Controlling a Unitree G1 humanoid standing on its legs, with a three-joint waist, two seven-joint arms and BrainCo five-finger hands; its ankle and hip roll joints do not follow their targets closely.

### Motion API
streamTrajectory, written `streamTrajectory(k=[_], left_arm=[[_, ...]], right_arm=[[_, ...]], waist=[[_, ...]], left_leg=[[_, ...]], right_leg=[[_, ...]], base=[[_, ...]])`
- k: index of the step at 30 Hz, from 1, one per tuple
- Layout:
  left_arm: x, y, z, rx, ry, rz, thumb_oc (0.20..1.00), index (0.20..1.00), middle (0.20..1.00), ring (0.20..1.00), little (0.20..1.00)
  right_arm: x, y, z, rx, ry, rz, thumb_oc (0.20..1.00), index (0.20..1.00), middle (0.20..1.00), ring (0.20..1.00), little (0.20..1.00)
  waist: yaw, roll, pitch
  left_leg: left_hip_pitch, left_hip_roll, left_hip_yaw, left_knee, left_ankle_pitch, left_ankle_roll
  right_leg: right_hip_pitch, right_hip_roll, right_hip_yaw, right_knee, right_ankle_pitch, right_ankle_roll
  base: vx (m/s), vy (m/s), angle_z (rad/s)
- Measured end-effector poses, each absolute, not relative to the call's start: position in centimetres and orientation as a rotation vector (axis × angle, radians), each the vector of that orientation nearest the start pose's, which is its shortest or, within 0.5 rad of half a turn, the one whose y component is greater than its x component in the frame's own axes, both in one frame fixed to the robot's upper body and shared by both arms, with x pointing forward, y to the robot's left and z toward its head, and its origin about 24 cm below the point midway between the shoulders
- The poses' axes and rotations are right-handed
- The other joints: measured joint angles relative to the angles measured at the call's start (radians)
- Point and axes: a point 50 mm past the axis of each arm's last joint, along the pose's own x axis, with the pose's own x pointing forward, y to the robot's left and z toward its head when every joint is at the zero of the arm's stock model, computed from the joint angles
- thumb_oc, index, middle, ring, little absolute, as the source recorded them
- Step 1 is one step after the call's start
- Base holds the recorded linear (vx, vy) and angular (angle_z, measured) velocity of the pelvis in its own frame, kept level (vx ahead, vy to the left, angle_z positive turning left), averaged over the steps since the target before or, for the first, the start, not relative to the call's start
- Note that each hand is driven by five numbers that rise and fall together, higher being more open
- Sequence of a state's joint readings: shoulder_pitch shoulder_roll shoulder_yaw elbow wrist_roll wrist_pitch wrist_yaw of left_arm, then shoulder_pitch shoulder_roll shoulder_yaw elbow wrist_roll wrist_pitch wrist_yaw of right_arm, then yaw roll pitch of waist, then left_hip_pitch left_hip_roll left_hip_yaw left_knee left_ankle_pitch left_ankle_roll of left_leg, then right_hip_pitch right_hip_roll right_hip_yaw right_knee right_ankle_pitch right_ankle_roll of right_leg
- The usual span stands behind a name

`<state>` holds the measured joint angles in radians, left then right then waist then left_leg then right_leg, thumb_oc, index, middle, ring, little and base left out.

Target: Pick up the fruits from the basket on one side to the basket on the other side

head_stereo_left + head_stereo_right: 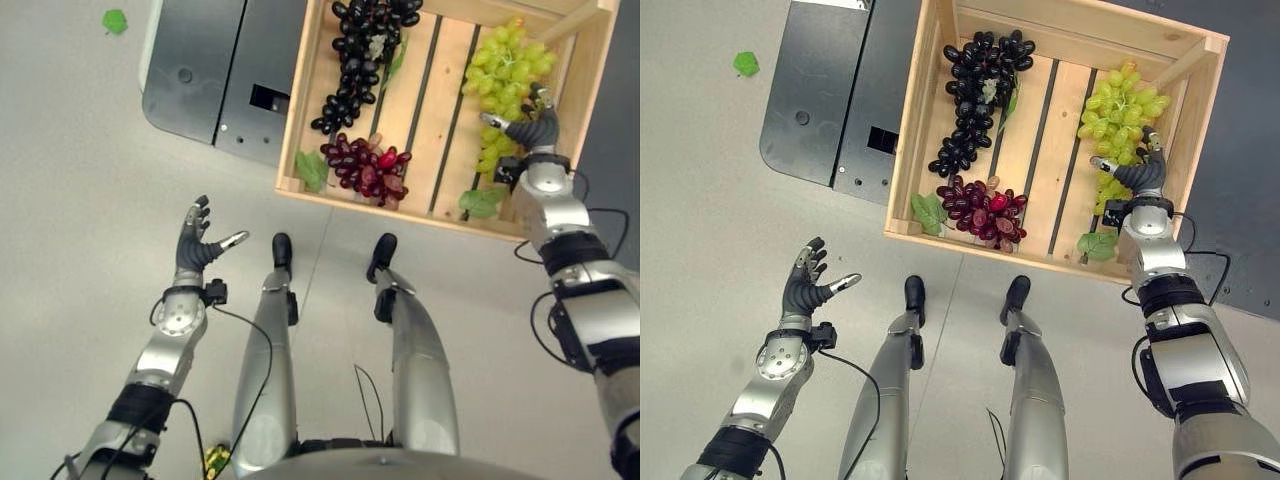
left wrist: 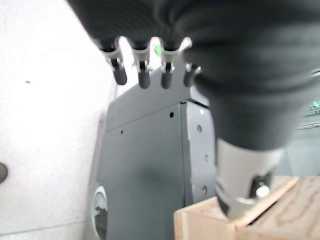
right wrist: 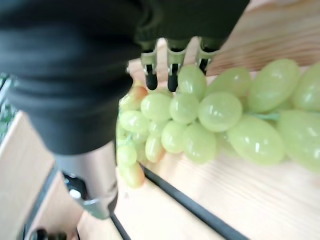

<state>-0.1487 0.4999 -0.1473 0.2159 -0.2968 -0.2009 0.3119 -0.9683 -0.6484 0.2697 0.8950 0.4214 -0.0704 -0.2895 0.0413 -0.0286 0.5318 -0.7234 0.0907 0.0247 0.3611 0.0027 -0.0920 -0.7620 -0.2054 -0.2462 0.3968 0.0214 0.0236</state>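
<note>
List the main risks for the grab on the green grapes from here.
1. The right hand sits at the bunch's edge, its fingers reaching over a few green grapes; a grip there may pull off grapes instead of lifting the whole bunch.
2. The bunch lies close to the wooden crate wall, so fingers could knock the wood.
3. The left hand hovers open over the floor, too far away to steady anything.

We can read no text, label, number or sign anywhere here, on any of the things we see.
</note>
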Motion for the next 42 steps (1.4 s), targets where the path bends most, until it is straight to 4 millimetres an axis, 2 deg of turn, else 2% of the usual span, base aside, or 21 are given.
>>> streamTrajectory(k=[5,6,8,17,24,29,33,34,35,42], left_arm=[[27.9,23.4,6.8,0.202,-0.127,0.211,1.000,1.000,1.000,1.000,1.000],[27.9,23.4,6.8,0.202,-0.127,0.210,1.000,1.000,1.000,1.000,1.000],[27.9,23.3,6.7,0.203,-0.125,0.208,1.000,1.000,1.000,1.000,1.000],[28.0,23.1,6.8,0.202,-0.126,0.200,1.000,1.000,1.000,1.000,1.000],[28.2,22.7,7.0,0.203,-0.135,0.184,1.000,1.000,1.000,1.000,1.000],[28.2,22.6,6.9,0.204,-0.131,0.176,1.000,1.000,1.000,1.000,1.000],[28.2,22.6,6.9,0.205,-0.130,0.175,1.000,1.000,1.000,1.000,1.000],[28.2,22.6,6.9,0.205,-0.129,0.175,1.000,1.000,1.000,1.000,1.000],[28.2,22.6,6.9,0.205,-0.129,0.174,1.000,1.000,1.000,1.000,1.000],[28.3,22.7,6.9,0.208,-0.122,0.172,1.000,1.000,1.000,1.000,1.000]], right_arm=[[39.4,-26.7,20.4,-0.318,-0.166,-0.350,1.000,1.000,1.000,1.000,1.000],[39.5,-26.4,20.5,-0.332,-0.167,-0.337,0.840,0.840,0.840,0.840,0.840],[39.8,-25.7,20.7,-0.355,-0.170,-0.303,0.200,0.200,0.200,0.200,0.200],[40.2,-24.3,22.6,-0.380,-0.229,-0.240,0.200,0.200,0.200,0.200,0.200],[40.4,-21.4,22.1,-0.361,-0.247,-0.128,0.200,0.200,0.200,0.200,0.200],[40.5,-20.7,21.8,-0.351,-0.243,-0.099,0.200,0.200,0.200,0.200,0.200],[40.3,-20.3,20.5,-0.343,-0.216,-0.077,0.200,0.200,0.200,0.200,0.200],[40.2,-20.3,20.2,-0.344,-0.207,-0.074,0.677,0.677,0.677,0.677,0.677],[40.2,-20.3,20.1,-0.344,-0.206,-0.070,1.000,1.000,1.000,1.000,1.000],[39.4,-20.5,20.1,-0.387,-0.235,-0.043,1.000,1.000,1.000,1.000,1.000]], waist=[[0.001,0.003,0.000],[0.002,0.003,0.000],[0.002,0.003,0.000],[0.006,0.006,0.000],[0.031,0.009,0.000],[0.033,0.009,0.000],[0.033,0.009,0.000],[0.033,0.010,0.001],[0.032,0.010,0.001],[0.034,0.011,0.001]], left_leg=[[0.003,0.000,-0.004,-0.015,0.010,0.004],[0.005,-0.001,-0.004,-0.020,0.015,0.004],[0.009,0.000,-0.005,-0.030,0.020,0.003],[0.015,-0.001,-0.006,-0.036,0.030,-0.006],[0.038,-0.007,-0.017,-0.037,0.030,-0.006],[0.042,-0.008,-0.025,-0.037,0.031,-0.005],[0.071,-0.009,-0.028,-0.054,0.035,-0.004],[0.082,-0.010,-0.029,-0.068,0.041,-0.005],[0.087,-0.009,-0.031,-0.075,0.044,-0.006],[0.145,-0.009,-0.048,-0.130,0.059,-0.010]], right_leg=[[0.000,-0.005,-0.008,0.010,-0.009,0.001],[0.000,-0.006,-0.008,0.010,-0.009,0.001],[0.000,-0.005,-0.008,0.010,-0.008,0.001],[0.002,-0.002,-0.010,0.012,-0.006,-0.008],[0.032,-0.005,-0.012,0.010,-0.009,-0.005],[0.043,-0.006,-0.014,0.009,-0.009,-0.004],[0.069,-0.006,-0.018,0.002,-0.010,-0.003],[0.081,-0.006,-0.023,-0.006,-0.010,-0.003],[0.086,-0.005,-0.026,-0.009,-0.010,-0.003],[0.148,-0.002,-0.055,-0.044,-0.011,0.000]], base=[[-0.01,-0.004,0.07],[0.00,0.000,0.00],[0.00,0.000,0.00],[0.00,0.000,0.00],[-0.01,-0.004,0.04],[-0.01,-0.010,0.04],[0.00,-0.004,0.01],[0.00,-0.017,0.07],[0.00,-0.022,0.08],[0.01,-0.015,0.07]])
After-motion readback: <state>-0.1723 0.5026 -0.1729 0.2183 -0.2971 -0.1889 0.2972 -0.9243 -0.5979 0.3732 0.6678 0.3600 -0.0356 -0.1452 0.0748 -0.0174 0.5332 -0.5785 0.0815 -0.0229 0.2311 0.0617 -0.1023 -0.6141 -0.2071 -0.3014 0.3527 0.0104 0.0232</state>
